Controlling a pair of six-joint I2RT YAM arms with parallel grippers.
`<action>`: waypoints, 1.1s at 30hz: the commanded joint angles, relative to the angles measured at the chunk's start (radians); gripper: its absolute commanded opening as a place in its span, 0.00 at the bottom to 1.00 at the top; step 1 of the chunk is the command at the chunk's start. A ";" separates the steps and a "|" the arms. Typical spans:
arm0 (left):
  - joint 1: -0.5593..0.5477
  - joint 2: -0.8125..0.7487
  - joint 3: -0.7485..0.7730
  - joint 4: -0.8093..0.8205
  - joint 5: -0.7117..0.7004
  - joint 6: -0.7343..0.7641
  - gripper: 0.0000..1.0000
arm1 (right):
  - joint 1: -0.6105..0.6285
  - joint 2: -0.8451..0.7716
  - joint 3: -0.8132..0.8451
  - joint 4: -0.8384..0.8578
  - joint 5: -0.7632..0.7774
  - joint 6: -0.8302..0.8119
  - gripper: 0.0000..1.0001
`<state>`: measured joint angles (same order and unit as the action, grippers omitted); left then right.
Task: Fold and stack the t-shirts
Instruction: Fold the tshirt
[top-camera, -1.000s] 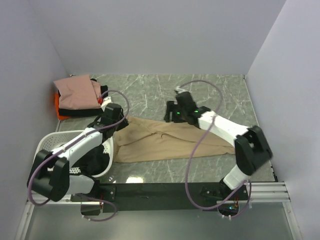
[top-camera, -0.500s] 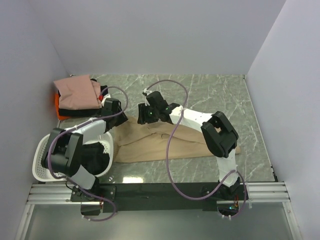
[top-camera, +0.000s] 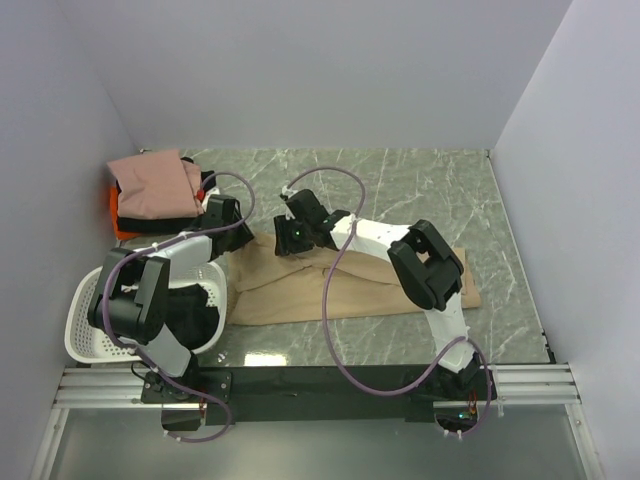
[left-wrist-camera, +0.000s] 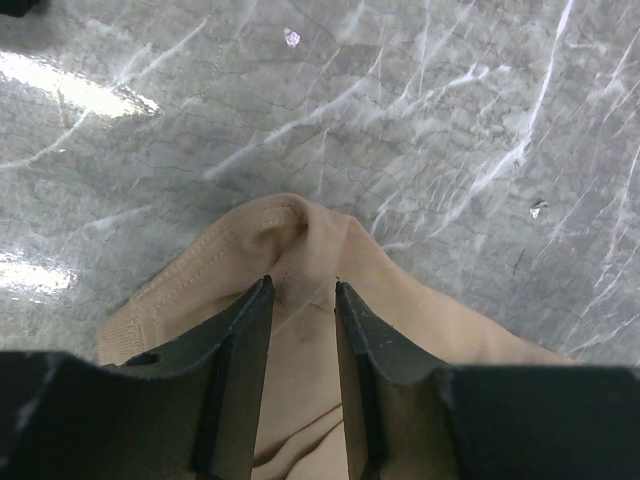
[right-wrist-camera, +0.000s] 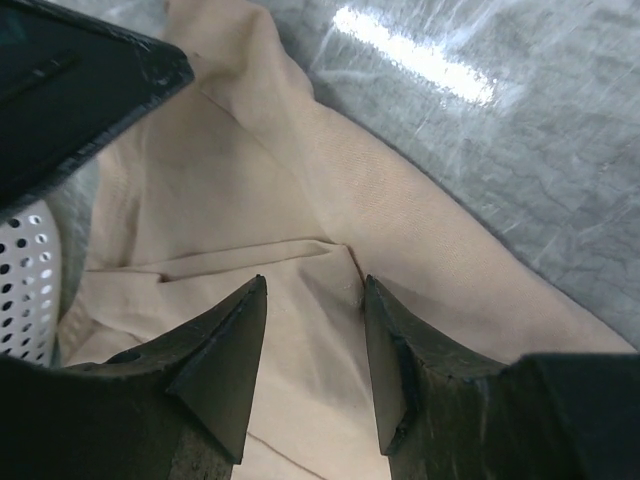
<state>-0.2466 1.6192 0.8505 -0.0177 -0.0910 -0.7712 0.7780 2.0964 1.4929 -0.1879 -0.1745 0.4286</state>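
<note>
The right gripper (top-camera: 292, 236) had swung left, its fingers spread over the tan t-shirt (top-camera: 290, 292) lying mid-frame. The left gripper (left-wrist-camera: 300, 288) was part open at the shirt's edge. Still laying out, I reckoned: the right should grip next, then both spread it.

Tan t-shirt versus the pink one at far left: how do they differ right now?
The tan t-shirt lies unfolded and rumpled on the table; the pink t-shirt is folded compactly. The tan one lies alone; the pink one tops a pile, orange cloth showing beneath. The left gripper and right gripper are at the tan one, none at the pink. Both are plain cloth.
</note>
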 joint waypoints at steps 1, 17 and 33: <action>0.009 -0.002 0.019 0.030 0.007 0.019 0.37 | 0.010 0.017 0.050 0.002 0.004 -0.024 0.51; 0.030 -0.027 0.002 0.035 0.022 0.021 0.37 | 0.021 -0.084 -0.072 0.080 -0.059 -0.040 0.00; 0.030 -0.036 0.001 0.027 0.025 0.024 0.37 | 0.101 -0.237 -0.307 0.148 -0.034 -0.068 0.03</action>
<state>-0.2192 1.6188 0.8501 -0.0185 -0.0753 -0.7673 0.8646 1.9144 1.2083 -0.0769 -0.2214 0.3832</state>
